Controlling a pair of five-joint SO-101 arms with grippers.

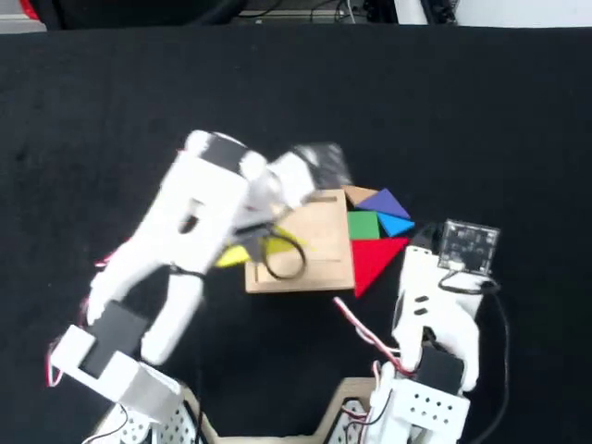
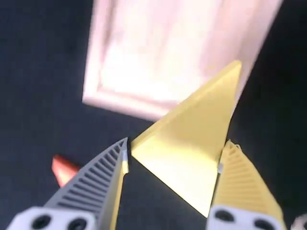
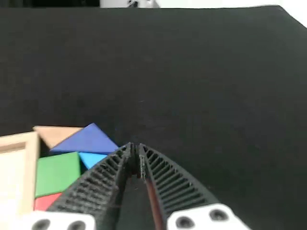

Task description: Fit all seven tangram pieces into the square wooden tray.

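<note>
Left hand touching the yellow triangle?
Touching. The left wrist view shows the left hand gripping the yellow triangle on two edges, no gap.

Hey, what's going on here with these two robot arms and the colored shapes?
The left gripper holds a yellow triangle by the edge of the wooden tray. The right gripper is shut, near the loose pieces. A red triangle, green square and blue triangle lie on the black table beside the tray, not yet placed.

Surface (image 1: 111, 111): black cloth.
Tray (image 1: 324, 250): pale wood, lying flat near the middle.
Beside the tray: tan triangle (image 1: 356, 194), dark blue triangle (image 1: 384, 201), light blue piece (image 1: 396, 225), green square (image 1: 363, 225), red triangle (image 1: 372, 261), clustered together.
</note>
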